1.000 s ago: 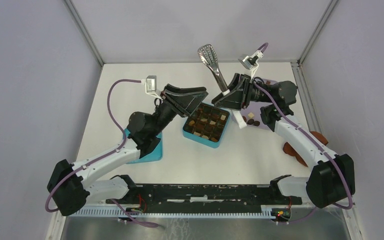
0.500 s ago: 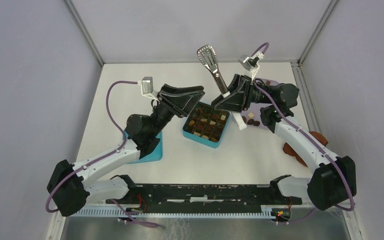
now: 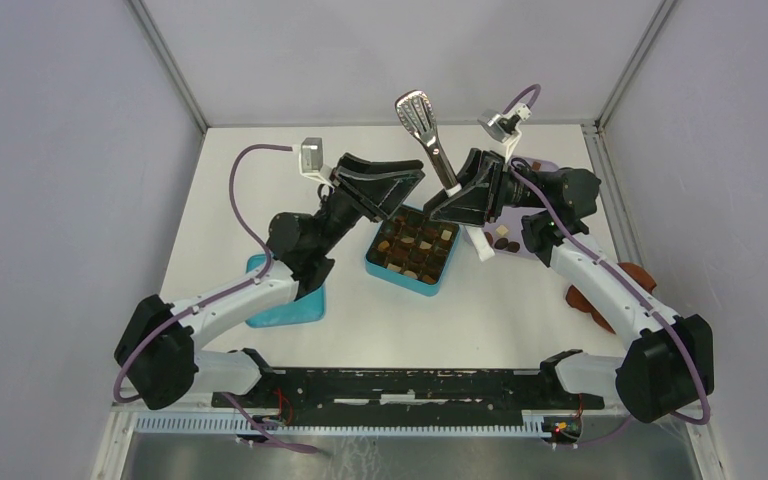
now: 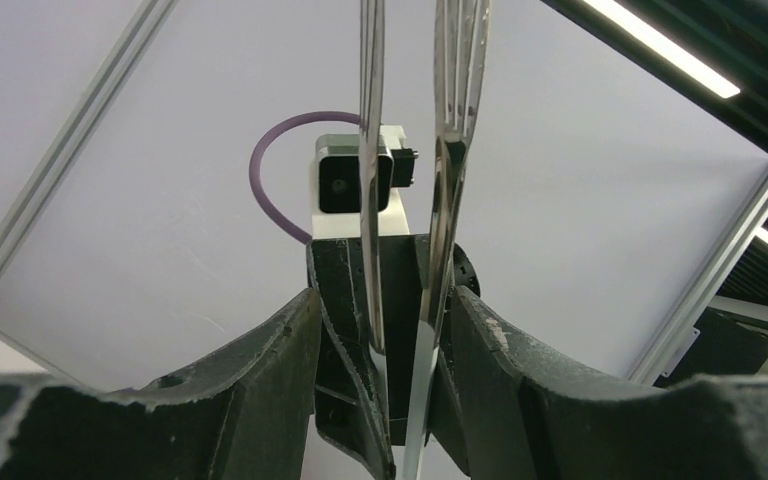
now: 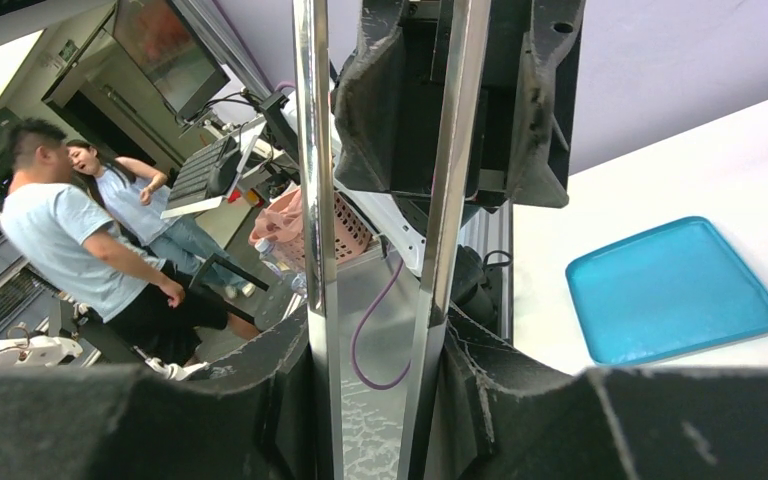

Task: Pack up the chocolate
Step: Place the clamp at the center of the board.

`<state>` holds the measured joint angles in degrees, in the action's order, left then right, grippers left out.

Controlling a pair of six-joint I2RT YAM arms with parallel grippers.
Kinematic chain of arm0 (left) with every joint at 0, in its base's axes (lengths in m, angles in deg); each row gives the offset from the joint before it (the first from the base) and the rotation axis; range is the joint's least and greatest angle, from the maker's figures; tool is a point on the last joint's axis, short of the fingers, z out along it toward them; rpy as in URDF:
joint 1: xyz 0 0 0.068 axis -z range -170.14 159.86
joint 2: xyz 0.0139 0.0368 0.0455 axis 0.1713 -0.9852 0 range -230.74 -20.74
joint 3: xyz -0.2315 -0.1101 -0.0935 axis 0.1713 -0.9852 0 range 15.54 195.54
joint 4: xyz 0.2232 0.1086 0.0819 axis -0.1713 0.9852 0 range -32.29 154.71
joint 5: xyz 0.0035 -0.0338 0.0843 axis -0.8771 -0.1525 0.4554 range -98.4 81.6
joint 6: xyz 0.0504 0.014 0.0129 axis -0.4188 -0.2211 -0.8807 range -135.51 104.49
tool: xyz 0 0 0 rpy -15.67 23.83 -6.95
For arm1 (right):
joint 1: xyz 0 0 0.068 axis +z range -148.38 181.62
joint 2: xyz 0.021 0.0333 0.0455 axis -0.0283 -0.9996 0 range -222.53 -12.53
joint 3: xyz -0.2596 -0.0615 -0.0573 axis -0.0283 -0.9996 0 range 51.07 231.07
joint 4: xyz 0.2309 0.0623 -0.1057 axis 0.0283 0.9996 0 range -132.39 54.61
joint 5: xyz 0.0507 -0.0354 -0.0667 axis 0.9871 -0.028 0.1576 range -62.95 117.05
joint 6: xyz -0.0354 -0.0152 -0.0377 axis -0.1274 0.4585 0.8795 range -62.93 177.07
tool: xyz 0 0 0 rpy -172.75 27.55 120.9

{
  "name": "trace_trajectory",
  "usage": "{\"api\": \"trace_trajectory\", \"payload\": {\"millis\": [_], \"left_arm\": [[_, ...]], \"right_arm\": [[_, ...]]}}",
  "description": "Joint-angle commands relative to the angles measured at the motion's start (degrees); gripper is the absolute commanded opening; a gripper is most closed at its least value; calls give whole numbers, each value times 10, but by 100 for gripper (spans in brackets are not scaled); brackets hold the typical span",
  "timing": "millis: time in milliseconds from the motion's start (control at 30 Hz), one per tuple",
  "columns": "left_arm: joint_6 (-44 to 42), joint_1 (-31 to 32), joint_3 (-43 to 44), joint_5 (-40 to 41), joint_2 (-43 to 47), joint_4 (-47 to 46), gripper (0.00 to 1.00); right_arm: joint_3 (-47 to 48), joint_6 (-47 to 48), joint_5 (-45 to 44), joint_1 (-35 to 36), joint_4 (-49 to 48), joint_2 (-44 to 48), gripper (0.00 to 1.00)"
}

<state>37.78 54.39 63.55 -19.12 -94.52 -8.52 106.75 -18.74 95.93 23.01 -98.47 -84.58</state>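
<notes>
**Tongs held aloft over the teal box**

Surface: white matt table (image 3: 500, 320), inside a cell of pale lilac walls (image 3: 380, 60) with aluminium posts (image 3: 168, 65). Past the cell, the right wrist view shows two people (image 5: 90, 240) standing close, a dark monitor (image 5: 165, 55) overhead and a pink basket (image 5: 300, 225). The left wrist view looks up at strip lights (image 4: 660, 45).

Task item, chocolate (image 3: 412, 250): most sits in the gridded teal box (image 3: 397, 283) at table centre, as dark, mid-brown and cream pieces. A few more lie on the lilac plate (image 3: 510, 254) just right of the box. The pieces are too small to show a long axis. The box is turned, one corner toward the near edge. Teal lid (image 3: 285, 308) lies flat, near left. Reddish-brown cloth (image 3: 580, 298), near right.

The right gripper (image 3: 440, 202): narrow, clamped on the metal tongs (image 3: 425, 130), whose long axis rises toward the far wall, scalloped head uppermost.

The left gripper (image 3: 400, 203): jaws part-way apart, fingertips just short of the tongs, a gap showing on one side.
</notes>
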Motion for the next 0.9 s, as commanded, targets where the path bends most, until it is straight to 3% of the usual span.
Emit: {"api": "trace_trajectory", "payload": {"millis": [0,567,767,867], "left_arm": [[17,-2,25,-17,-5,-33,57],[27,-2,72,-40,-48,-19,55],[11,-1,93,-35,-56,35,44],[-5,1,115,-48,-61,75,29]], "right_arm": [[4,-3,-4,4,-32,10,40],[-1,5,-9,10,-23,-3,40],[5,56,-12,14,43,-4,42],[9,77,-14,15,69,-7,42]]}}
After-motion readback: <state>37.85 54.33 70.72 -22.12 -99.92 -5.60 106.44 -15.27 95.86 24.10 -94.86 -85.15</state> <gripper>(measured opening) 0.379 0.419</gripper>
